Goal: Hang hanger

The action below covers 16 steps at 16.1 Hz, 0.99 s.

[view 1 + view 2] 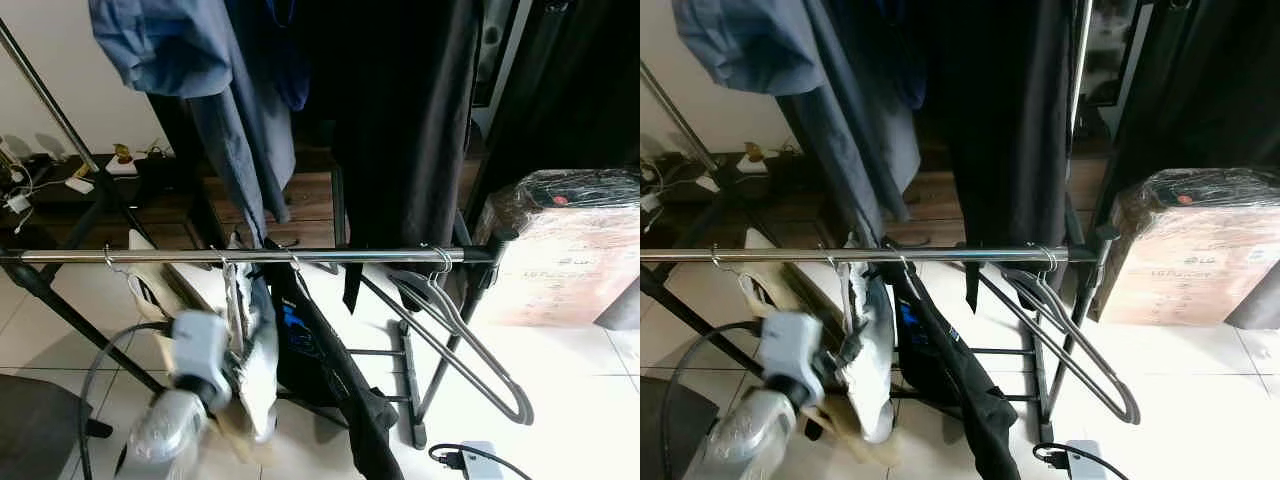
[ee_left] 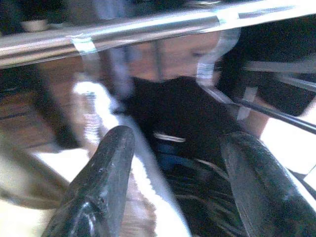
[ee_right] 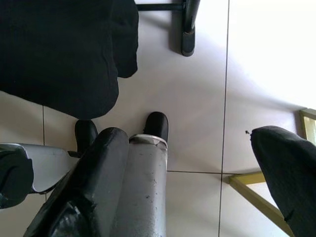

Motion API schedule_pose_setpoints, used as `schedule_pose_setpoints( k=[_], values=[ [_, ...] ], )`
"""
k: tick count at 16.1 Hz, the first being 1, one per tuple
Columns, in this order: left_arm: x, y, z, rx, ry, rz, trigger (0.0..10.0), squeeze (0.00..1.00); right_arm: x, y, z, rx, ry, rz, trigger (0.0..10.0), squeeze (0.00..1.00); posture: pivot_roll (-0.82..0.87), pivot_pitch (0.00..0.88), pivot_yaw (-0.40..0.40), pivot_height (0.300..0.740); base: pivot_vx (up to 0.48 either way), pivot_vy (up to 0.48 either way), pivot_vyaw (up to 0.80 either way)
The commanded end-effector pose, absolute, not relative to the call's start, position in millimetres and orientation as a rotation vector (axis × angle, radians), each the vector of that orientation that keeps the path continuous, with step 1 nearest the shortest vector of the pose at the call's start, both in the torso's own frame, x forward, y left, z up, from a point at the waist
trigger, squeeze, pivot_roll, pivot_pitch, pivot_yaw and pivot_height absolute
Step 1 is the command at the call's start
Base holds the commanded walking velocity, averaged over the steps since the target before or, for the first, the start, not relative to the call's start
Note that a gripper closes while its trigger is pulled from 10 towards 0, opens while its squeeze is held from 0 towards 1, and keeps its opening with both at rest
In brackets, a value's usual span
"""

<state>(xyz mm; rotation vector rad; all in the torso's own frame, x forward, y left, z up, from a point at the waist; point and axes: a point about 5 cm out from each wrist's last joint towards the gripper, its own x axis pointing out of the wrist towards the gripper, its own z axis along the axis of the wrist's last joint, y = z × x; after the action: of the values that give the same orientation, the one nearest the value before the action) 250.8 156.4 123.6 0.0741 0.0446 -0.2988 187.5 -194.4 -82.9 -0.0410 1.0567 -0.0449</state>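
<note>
A chrome rail (image 1: 330,256) runs across in front of me at waist height. An empty grey hanger (image 1: 470,345) hangs from its right end. Further left on the rail hang a white garment (image 1: 252,340) and a black garment (image 1: 325,370), each on its own hook. My left arm (image 1: 190,385) reaches up from the lower left to the white garment. In the left wrist view my left gripper (image 2: 177,187) is open just below the rail (image 2: 148,29), with the white cloth's edge (image 2: 94,113) running between its fingers. My right gripper (image 3: 197,182) hangs open over the tiled floor.
A blue shirt (image 1: 200,60) and a long black garment (image 1: 400,120) hang from a higher rail behind. A plastic-wrapped cardboard box (image 1: 570,255) stands at the right. Part of my right arm shows at the lower right, and a dark seat (image 1: 40,430) is at the lower left.
</note>
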Motion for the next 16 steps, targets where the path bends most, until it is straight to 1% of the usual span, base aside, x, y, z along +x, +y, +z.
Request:
schedule_pose_setpoints(
  k=[1,2,3,4,5,6,7,8,9,10,11,12,16],
  values=[
    [246.1,149.2,123.0,0.069,0.082,-0.359,10.0,0.00,182.4,-192.1,-85.7,-0.043,1.076,-0.033,10.0,0.00,-0.09,0.100,0.060,0.740,0.000,0.000,0.00],
    [243.2,142.3,121.7,0.027,0.121,-0.403,10.0,0.00,182.4,-192.1,-85.7,-0.044,1.077,-0.033,10.0,0.00,-0.09,0.097,0.061,0.740,0.000,0.000,0.00],
    [247.4,134.7,118.9,-0.016,0.175,-0.444,10.0,0.00,182.6,-192.0,-85.6,-0.046,1.076,-0.030,10.0,0.00,-0.09,0.089,0.063,0.740,0.000,0.000,0.00],
    [261.6,128.4,121.5,-0.034,0.169,-0.454,10.0,0.00,183.0,-191.5,-85.5,-0.054,1.076,-0.022,10.0,0.00,-0.10,0.081,0.064,0.740,0.000,0.000,0.00],
    [278.2,127.0,122.0,-0.053,0.189,-0.392,10.0,0.00,183.3,-191.2,-85.3,-0.057,1.075,-0.019,10.0,0.00,-0.10,0.078,0.065,0.740,0.000,0.000,0.00],
    [284.4,125.9,119.8,-0.041,0.211,-0.373,10.0,0.00,183.4,-191.2,-85.3,-0.056,1.074,-0.019,10.0,0.00,-0.10,0.077,0.065,0.740,0.000,0.000,0.00],
    [296.2,126.2,111.9,-0.025,0.272,-0.315,10.0,0.12,183.6,-190.9,-85.2,-0.055,1.074,-0.020,10.0,0.00,-0.11,0.076,0.067,0.740,0.000,0.000,0.00],
    [305.8,125.9,105.1,-0.059,0.329,-0.277,10.0,1.00,183.8,-190.5,-85.2,-0.053,1.073,-0.022,10.0,0.00,-0.11,0.077,0.066,0.740,0.000,0.000,0.00],
    [318.2,118.0,101.2,-0.141,0.370,-0.305,10.0,1.00,184.2,-190.0,-85.1,-0.048,1.070,-0.026,10.0,0.00,-0.12,0.087,0.062,0.740,0.000,0.000,0.00],
    [325.2,114.8,101.0,-0.141,0.378,-0.307,10.0,1.00,184.2,-190.0,-85.1,-0.045,1.069,-0.030,10.0,0.00,-0.12,0.095,0.061,0.740,0.000,0.000,0.00],
    [330.3,113.4,99.7,-0.135,0.394,-0.291,10.0,0.84,183.9,-190.0,-85.2,-0.045,1.070,-0.032,10.0,0.00,-0.13,0.103,0.064,0.740,0.000,0.000,0.00],
    [334.2,112.8,99.8,-0.097,0.390,-0.275,10.0,0.00,183.9,-190.0,-85.3,-0.043,1.070,-0.033,10.0,0.00,-0.13,0.107,0.062,0.740,0.000,0.000,0.00],
    [342.1,100.3,94.3,-0.102,0.388,-0.276,10.0,0.00,184.0,-189.6,-85.2,-0.050,1.072,-0.023,10.0,0.00,-0.14,0.131,0.068,0.740,0.000,0.000,0.00]
  ],
)
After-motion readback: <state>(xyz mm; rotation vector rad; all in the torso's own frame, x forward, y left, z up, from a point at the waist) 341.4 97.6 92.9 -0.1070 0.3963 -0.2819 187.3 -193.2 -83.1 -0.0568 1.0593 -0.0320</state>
